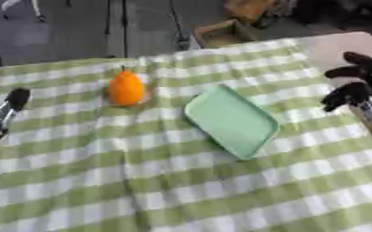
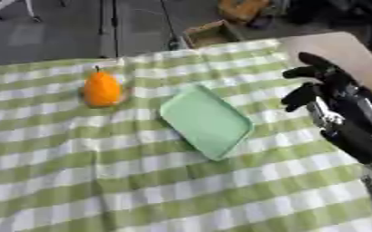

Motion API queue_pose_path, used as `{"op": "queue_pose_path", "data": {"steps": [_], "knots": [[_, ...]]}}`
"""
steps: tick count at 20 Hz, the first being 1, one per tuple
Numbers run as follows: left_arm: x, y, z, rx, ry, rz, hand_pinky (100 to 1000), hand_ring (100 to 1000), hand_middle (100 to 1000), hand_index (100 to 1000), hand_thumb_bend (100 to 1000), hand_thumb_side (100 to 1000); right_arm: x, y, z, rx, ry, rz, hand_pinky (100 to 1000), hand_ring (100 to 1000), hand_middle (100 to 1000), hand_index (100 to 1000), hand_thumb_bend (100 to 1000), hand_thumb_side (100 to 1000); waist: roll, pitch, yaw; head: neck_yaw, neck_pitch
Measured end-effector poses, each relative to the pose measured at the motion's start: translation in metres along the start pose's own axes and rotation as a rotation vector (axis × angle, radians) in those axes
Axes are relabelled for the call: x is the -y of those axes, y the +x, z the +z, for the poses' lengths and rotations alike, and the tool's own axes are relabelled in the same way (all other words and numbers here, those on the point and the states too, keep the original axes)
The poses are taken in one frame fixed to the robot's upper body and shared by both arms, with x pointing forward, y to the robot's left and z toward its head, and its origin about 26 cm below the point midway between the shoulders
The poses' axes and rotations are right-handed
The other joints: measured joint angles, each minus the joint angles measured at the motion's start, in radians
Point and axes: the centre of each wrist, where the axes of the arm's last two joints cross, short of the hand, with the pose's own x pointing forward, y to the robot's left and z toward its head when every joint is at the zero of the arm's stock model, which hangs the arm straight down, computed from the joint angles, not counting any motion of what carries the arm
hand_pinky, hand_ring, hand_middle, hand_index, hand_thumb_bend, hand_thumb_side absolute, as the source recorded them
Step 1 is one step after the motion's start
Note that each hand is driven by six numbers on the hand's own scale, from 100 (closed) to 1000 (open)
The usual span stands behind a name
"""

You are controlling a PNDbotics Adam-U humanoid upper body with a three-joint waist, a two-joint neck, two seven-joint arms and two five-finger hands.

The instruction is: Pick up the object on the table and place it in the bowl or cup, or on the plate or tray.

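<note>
An orange fruit [image 1: 126, 89] with a small dark stem lies on the green and white checked cloth, left of centre. A pale green tray [image 1: 231, 120] lies flat and bare to its right. My right hand [image 2: 316, 81] hovers at the table's right side, right of the tray and apart from it, with its fingers curled and nothing in them. My left hand [image 1: 14, 100] shows only partly at the left edge, left of the fruit and well clear of it.
The checked tablecloth [image 1: 181, 190] covers most of the table; a bare beige table corner [image 2: 340, 47] shows at the far right. Beyond the far edge lie a cardboard box [image 2: 209, 32] and dark floor.
</note>
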Motion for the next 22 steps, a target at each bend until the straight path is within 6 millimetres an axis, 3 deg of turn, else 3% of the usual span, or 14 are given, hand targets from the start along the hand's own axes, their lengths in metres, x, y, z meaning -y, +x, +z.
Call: {"op": "queue_pose_path", "data": {"steps": [7, 10, 17, 22], "knots": [[0.034, -0.035, -0.036, -0.067, -0.237, -0.058, 706, 778, 808, 906, 723, 660, -0.002, 0.0, 0.0, 0.003, 0.015, -0.004, 570, 608, 781, 974, 100, 554, -0.017, 0.0, -0.012, 0.006, 0.0], [0.047, -0.046, -0.046, -0.091, -0.284, -0.099, 709, 774, 809, 910, 774, 654, -0.004, 0.0, 0.0, 0.004, 0.02, -0.009, 570, 608, 781, 974, 100, 555, -0.017, 0.0, -0.019, 0.009, 0.0], [0.076, -0.049, -0.07, -0.004, -0.382, -0.224, 723, 772, 807, 914, 834, 609, -0.007, 0.001, -0.001, 0.011, 0.042, -0.022, 571, 609, 781, 974, 100, 555, -0.017, 0.0, -0.036, 0.016, 0.0], [0.094, -0.052, -0.07, 0.043, -0.444, -0.282, 725, 767, 792, 909, 814, 625, -0.008, 0.003, -0.002, 0.02, 0.051, -0.029, 571, 609, 781, 974, 100, 556, -0.017, 0.0, -0.049, 0.023, 0.0]]}}
